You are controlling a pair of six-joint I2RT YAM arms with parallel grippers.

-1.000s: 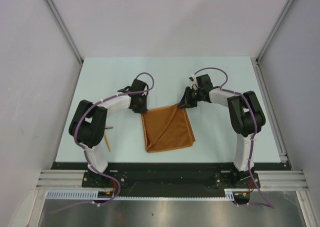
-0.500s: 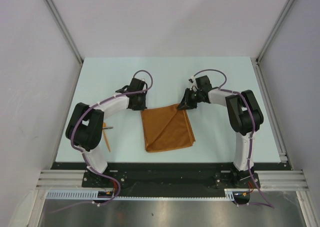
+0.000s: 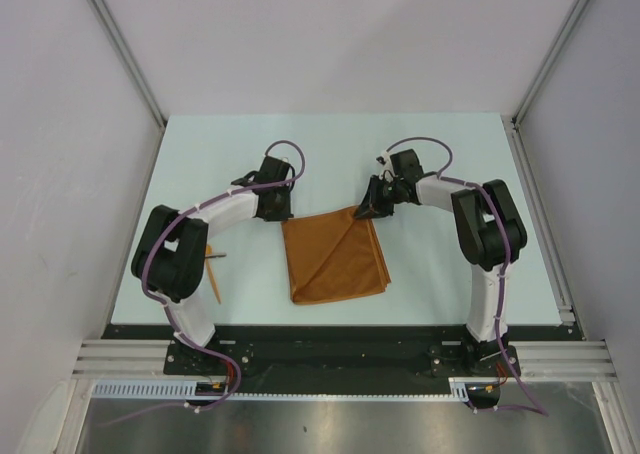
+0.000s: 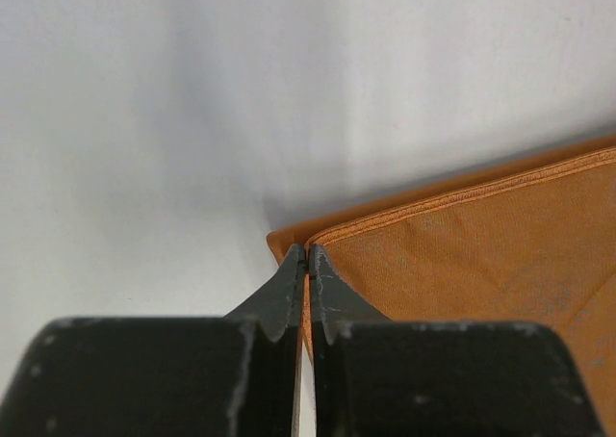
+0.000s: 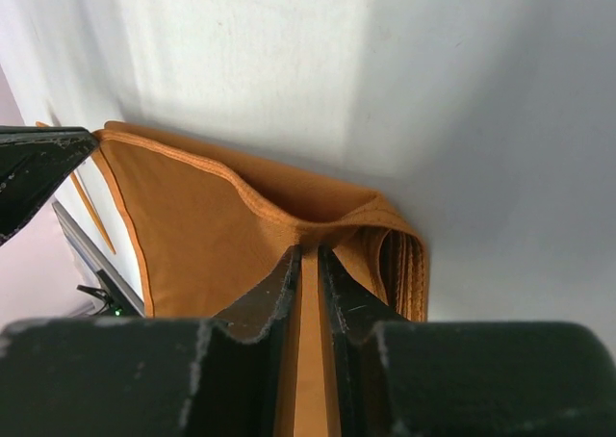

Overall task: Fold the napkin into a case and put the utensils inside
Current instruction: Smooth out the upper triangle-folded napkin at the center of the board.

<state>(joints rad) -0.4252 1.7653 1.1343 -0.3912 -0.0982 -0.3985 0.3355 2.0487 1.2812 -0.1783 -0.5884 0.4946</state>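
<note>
The rust-orange napkin (image 3: 335,259) lies folded in layers mid-table, with a diagonal crease across its top layer. My left gripper (image 3: 282,217) is at its far left corner, shut on the hemmed corner of the cloth (image 4: 462,254). At the far right corner, my right gripper (image 3: 362,212) is shut on a raised fold of the top layer (image 5: 192,216), with stacked edges showing beside its fingers. A slim orange utensil (image 3: 213,284) lies on the table by the left arm's elbow, partly hidden by the arm.
The pale table (image 3: 440,274) ends at a metal rail (image 3: 320,359) along the near edge, where both arm bases are bolted. Grey walls close in the left, right and back sides.
The left gripper's jaws have closed on the napkin's far left corner. The left arm shifted slightly. The right gripper has kept its grip and place.
</note>
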